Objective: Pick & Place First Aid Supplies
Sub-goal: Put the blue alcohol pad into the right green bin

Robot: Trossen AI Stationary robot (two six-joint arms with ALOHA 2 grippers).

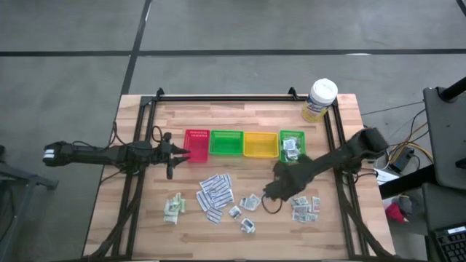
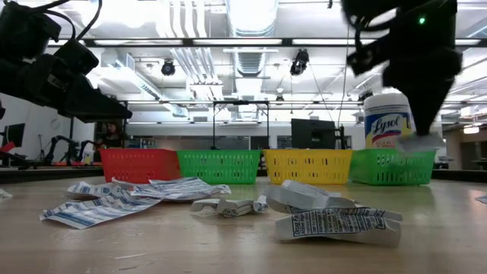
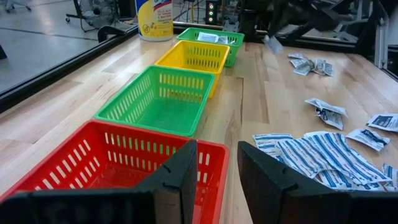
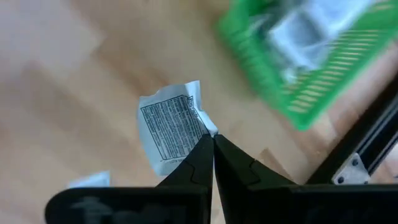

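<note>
Pale butcher-block wood makes up the table (image 1: 240, 233), and on its near half the small flat paper first-aid packets lie in four loose groups. At 7 o'clock from the table's middle sit the pale green-white sachets (image 1: 173, 207), a small pile whose count I cannot tell. Just right of them is the fan of long white blue-printed strips (image 1: 215, 194), several overlapping. At 6 o'clock lie about four small grey-white squares (image 1: 244, 212). At 5 o'clock is a cluster of white printed packets (image 1: 306, 208).

Above that cluster, the right gripper (image 4: 213, 142) hangs clear of the wood, its jaws pinched tight on one corner of a single white black-printed packet (image 4: 171, 127), which dangles off the fingertips toward 10 o'clock in the wrist view.

Farther back runs a row of four slotted plastic trays: one red tray (image 1: 196, 145), one large green tray (image 1: 226, 143), one yellow tray (image 1: 260, 144) and one small green tray (image 1: 292, 145) with packets already inside.

The left gripper (image 3: 214, 158) waits at the red tray's left end, jaws a narrow gap apart, gripping nothing.

At 1 o'clock stands one white-lidded yellow-labelled tub (image 1: 320, 99).
</note>
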